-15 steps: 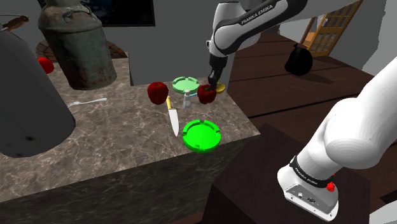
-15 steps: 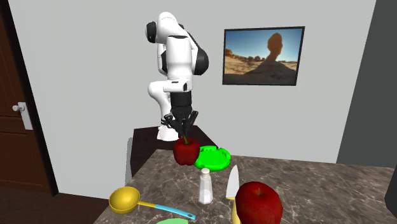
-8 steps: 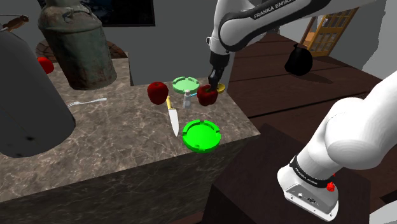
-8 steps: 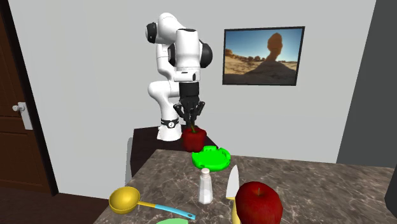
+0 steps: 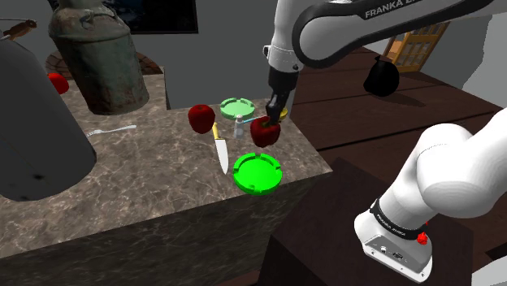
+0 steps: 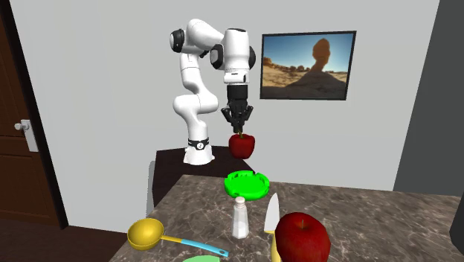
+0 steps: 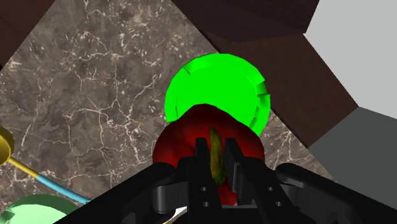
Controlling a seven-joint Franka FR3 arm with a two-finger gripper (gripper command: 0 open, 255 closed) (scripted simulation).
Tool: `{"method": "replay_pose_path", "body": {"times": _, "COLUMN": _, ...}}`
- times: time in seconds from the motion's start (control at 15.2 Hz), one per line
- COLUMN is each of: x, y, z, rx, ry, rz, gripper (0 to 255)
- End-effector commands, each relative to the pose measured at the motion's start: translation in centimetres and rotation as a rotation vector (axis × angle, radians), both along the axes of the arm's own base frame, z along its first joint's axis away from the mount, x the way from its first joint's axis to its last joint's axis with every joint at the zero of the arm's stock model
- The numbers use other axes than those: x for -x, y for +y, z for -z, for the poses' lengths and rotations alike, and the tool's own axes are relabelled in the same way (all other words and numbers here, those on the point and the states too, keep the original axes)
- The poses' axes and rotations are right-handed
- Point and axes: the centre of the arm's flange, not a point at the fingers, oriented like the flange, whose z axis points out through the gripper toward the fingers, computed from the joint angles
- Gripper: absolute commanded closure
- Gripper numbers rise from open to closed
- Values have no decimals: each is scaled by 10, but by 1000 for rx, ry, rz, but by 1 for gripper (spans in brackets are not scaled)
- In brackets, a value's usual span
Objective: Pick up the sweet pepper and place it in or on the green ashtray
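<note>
- The wrist view looks straight down the gripper: its two black fingers are clenched on the yellow-green stem of the dark red sweet pepper, which hangs below them.
- In that same view the green ashtray lies directly beyond the pepper on the marble counter, its notched rim partly covered by the fruit.
- The second exterior view gives the height instead. There the sweet pepper hangs in the air under the gripper, clear above the green ashtray and not touching it.
- The shoulder view sets the sweet pepper between a salt shaker and the counter's far edge, with the green ashtray nearer the camera and the gripper just above the fruit.
- A knife lies just beside the ashtray, and a red apple sits beside the shaker and a pale green ashtray behind it.
- A fork and a metal milk can stand well apart, toward the shoulder view's left.
- A yellow ladle lies in the foreground of the second exterior view.
- Nothing stands between the pepper and the ashtray.
- A second ago the pepper hung low, beside the ashtray. It has since risen and shifted over the ashtray.
</note>
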Motion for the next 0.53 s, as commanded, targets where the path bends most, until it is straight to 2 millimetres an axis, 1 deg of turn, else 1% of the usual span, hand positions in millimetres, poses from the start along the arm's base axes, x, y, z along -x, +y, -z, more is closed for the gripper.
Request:
{"method": "replay_pose_path", "body": {"times": 0.0, "x": 20, "y": 24, "z": -6, "rx": 1, "ry": 0, "rz": 1, "gripper": 255}}
{"method": "replay_pose_path", "body": {"times": 0.46, "x": 20, "y": 24, "z": 31, "rx": 1, "ry": 0, "rz": 1, "gripper": 255}}
